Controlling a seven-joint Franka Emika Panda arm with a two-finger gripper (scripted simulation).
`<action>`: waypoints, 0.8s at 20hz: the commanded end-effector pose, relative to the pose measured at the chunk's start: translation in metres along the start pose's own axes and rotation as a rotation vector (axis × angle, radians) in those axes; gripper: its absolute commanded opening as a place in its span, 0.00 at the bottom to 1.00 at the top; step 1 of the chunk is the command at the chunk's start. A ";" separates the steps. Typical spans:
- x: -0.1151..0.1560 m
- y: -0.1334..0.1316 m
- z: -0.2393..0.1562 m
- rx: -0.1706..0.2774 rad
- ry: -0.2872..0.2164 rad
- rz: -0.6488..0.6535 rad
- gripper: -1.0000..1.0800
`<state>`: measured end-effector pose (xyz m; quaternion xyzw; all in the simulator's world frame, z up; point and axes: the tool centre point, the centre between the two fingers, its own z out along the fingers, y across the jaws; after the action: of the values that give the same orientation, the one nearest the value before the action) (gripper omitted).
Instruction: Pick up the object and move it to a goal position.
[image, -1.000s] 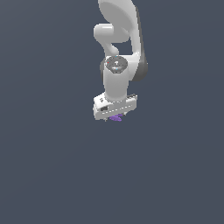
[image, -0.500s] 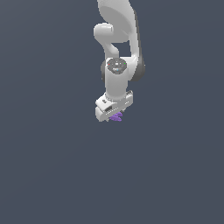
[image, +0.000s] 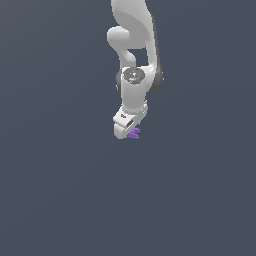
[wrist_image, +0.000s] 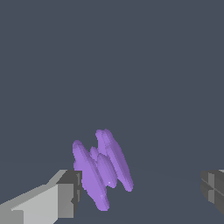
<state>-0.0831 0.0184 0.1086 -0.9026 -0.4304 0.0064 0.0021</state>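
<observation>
Since 1.0 s ago the white gripper (image: 128, 131) has yawed; fingers spread wide, gripping nothing, small ridged purple object (wrist_image: 101, 171) between them, touching one finger (wrist_image: 70, 192), long axis oblique.

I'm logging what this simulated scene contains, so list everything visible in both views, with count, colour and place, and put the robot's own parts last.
object: one, purple, made of several elongated lobes, shape otherwise unclear; beside one finger in the wrist view, contact not clear; in the exterior view it peeks out under the gripper at.
background: plain dark grey-blue all around; no table edge or goal marker can be made out.
arm: one, white with dark joint parts, coming down from the top of the exterior view.
gripper: one, white body; it hangs at the arm's lower end.
fingers: two, grey, set wide apart in the wrist view, the object near only one of them.
</observation>
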 end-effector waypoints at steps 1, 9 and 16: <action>-0.004 -0.006 0.004 -0.002 0.001 -0.073 0.96; -0.014 -0.022 0.015 -0.008 0.005 -0.279 0.96; -0.019 -0.031 0.020 -0.010 0.007 -0.386 0.96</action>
<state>-0.1177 0.0229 0.0896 -0.8095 -0.5871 0.0010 0.0003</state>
